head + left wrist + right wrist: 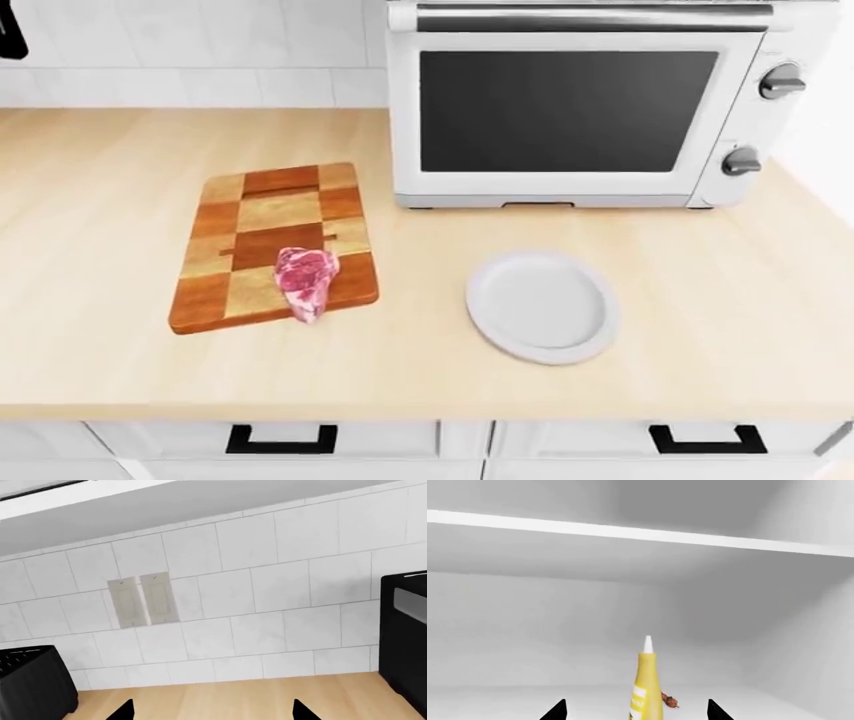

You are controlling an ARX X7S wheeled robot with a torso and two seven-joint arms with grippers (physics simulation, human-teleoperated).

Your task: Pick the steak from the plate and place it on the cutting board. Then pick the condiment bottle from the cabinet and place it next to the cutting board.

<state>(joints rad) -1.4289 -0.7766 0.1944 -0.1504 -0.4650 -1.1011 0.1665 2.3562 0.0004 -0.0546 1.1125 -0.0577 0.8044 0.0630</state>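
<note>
Black fingertips (558, 711) of the right tool (635, 712) stand spread either side of the upright condiment bottle (646, 690) on the cabinet shelf (507, 702), not touching it. Down on the bench (107, 180), the steak (304, 281) lies on the cutting board (274, 215), the plate (542, 305) beside it, and the left tool (212, 712) is spread too.

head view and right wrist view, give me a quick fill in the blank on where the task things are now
1. The steak lies on the ____.
2. The plate in front of the toaster oven is ____.
3. The condiment bottle stands upright inside the ____.

Missing words: cutting board; empty; cabinet
</note>
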